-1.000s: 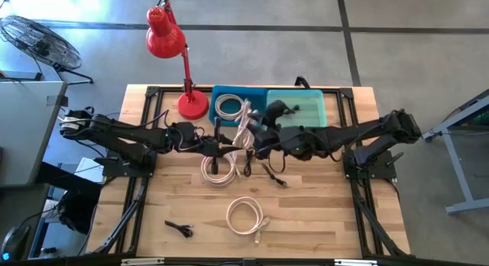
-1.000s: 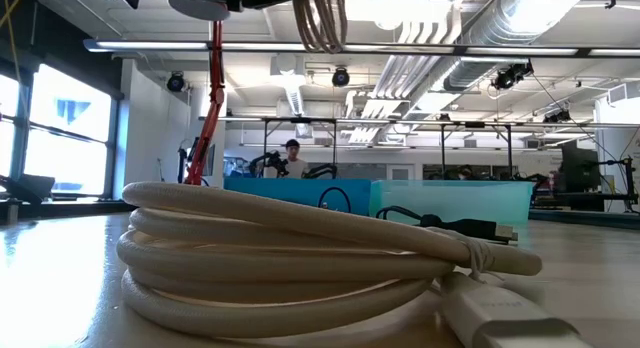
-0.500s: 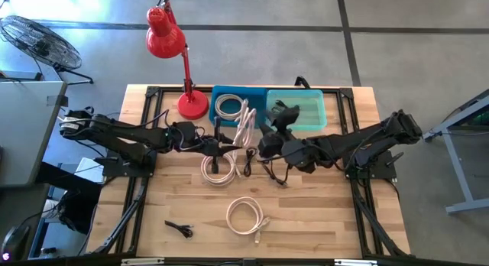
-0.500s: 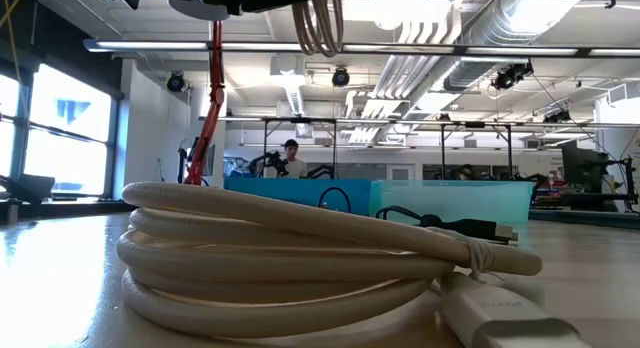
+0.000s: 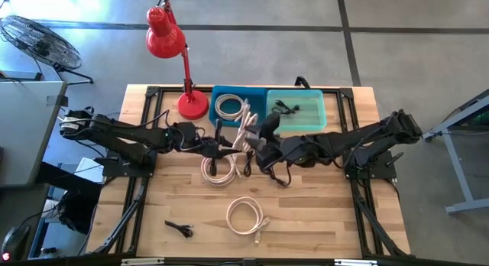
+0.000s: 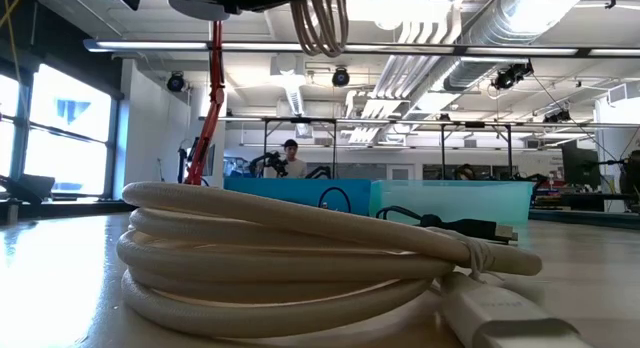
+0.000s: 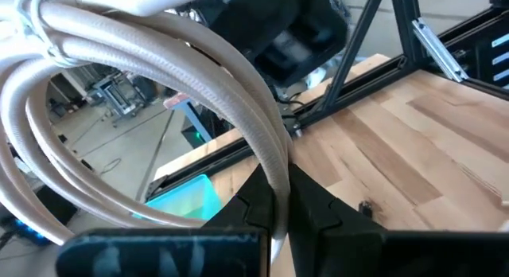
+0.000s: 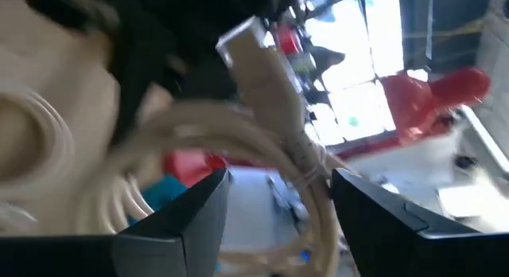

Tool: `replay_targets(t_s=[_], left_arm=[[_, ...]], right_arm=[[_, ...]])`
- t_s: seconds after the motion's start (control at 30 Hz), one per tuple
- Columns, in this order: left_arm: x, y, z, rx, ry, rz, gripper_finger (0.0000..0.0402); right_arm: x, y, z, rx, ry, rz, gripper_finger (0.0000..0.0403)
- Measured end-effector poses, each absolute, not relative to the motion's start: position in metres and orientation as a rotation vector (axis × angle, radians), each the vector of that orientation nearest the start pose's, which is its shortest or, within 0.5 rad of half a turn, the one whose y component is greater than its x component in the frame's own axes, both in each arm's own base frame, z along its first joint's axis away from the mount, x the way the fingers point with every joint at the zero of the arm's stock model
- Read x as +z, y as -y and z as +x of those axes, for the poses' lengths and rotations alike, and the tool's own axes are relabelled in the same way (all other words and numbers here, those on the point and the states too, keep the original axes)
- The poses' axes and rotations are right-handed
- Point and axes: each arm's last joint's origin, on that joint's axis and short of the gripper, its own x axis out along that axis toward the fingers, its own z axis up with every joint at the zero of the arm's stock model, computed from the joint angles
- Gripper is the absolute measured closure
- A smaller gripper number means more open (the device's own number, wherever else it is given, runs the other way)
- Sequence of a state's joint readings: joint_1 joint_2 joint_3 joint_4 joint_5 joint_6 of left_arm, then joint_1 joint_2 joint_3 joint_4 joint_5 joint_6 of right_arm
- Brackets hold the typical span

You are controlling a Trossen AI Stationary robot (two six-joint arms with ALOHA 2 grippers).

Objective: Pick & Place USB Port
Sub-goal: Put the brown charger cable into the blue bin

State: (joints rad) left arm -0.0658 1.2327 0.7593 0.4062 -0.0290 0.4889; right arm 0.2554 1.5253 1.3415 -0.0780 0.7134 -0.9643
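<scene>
On the worktop [image 5: 321, 212], two bins sit side by side at twelve o'clock: the left bin [image 5: 221, 94] holds a coiled cable [image 5: 228, 107], the right bin [image 5: 313, 117] a small cable [image 5: 286, 108]. A lamp [image 5: 191, 104] stands at eleven. Another coil [image 5: 246, 215] lies at six, a small adapter [image 5: 179, 228] at seven. A third coil [image 5: 212, 173] lies near centre.

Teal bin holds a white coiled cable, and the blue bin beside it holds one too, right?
No. In the high view the teal bin holds a black cable, not a white one. The blue bin beside it does hold a white coiled cable.
</scene>
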Motion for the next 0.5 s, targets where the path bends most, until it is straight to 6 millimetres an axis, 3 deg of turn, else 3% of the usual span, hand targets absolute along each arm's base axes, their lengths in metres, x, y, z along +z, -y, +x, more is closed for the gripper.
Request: replay_targets(t_s=[0.2,0.5], left_arm=[[0.287,0.018,0.274,-0.081,-0.056,0.473,0.0388],[0.286,0.018,0.273,-0.074,-0.066,0.469,0.0392]], right_arm=[[0.358,-0.081,0.338,-0.225,-0.357,-0.875,0.0187],[0.357,-0.095,0.335,-0.173,-0.326,-0.804,0.0187]])
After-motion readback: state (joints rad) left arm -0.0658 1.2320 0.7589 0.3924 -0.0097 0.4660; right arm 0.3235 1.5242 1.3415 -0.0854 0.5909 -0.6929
